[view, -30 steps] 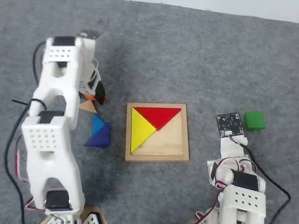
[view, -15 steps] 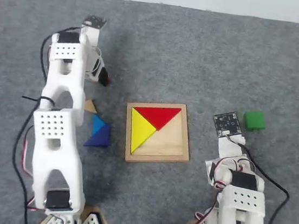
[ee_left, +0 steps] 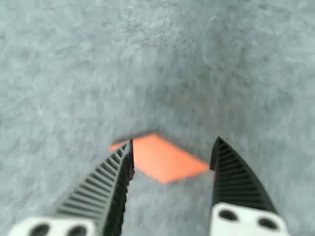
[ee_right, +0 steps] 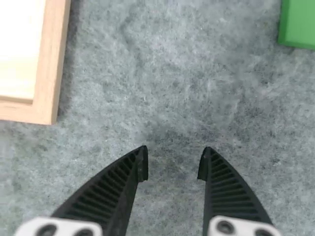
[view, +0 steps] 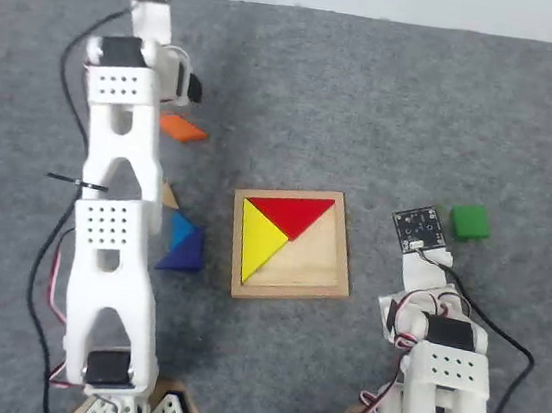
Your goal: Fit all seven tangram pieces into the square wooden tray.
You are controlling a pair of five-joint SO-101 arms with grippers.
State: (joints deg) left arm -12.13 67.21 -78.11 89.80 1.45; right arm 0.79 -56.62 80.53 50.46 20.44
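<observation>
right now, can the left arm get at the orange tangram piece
Probably yes: the left gripper is open, and the orange tangram piece sits framed between its jaws, flat on the grey mat with nothing over it.

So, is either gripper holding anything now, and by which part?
Nothing is held. The left gripper and right gripper are open; the orange parallelogram piece lies free on the grey felt.
</observation>
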